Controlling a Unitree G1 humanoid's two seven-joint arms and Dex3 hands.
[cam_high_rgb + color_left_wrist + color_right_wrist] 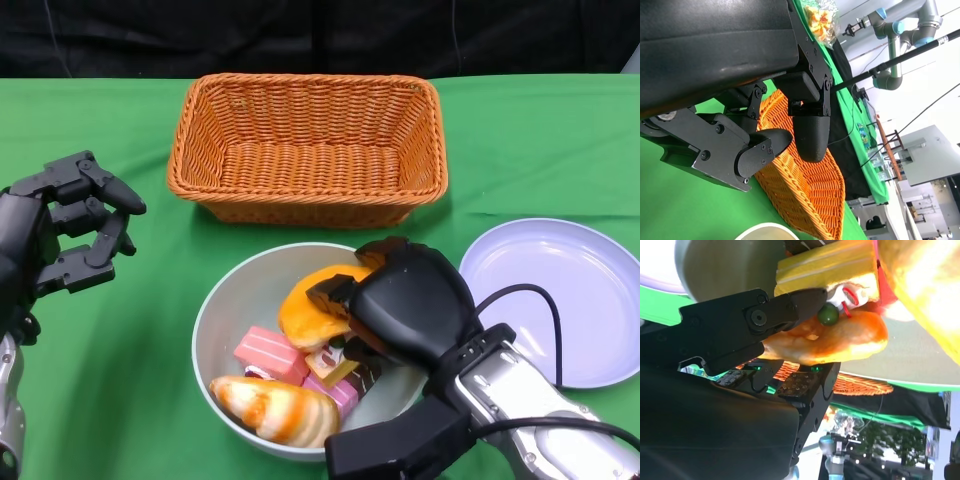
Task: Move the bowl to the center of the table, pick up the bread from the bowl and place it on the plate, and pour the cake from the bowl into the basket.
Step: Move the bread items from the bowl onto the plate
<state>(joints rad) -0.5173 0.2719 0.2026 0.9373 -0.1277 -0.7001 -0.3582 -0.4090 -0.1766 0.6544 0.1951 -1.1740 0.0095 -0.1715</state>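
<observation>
Head view: bowl (225, 310) sits lower centre of frame on the green tablecloth (120, 380), just below the wicker basket (308, 147), which is at upper centre. Plate (560, 290) is at right, near the bowl but not touching.

Right hand (385, 295) is reaching into the bowl from lower right, fingers on the round orange bread (305, 310). Right wrist view shows the bread (840, 340) between black fingers (790, 310) on either side, but it's not gripped yet. Can't tell whether it's off the bowl floor.

Also in the bowl: a pink cake slice (268, 352) at centre, a striped pastry (275, 410) at the lower rim, and a yellow-and-brown cake piece (335, 365) beside the right hand. Wrist view shows a yellow layered cake (827, 267) touching the bread.

Left hand (75, 225) is at left edge of frame, above the cloth, well apart from the bowl, fingers curled partway, holding nothing. Left wrist view: fingers (810, 130) close together, basket (805, 185) beyond them.
</observation>
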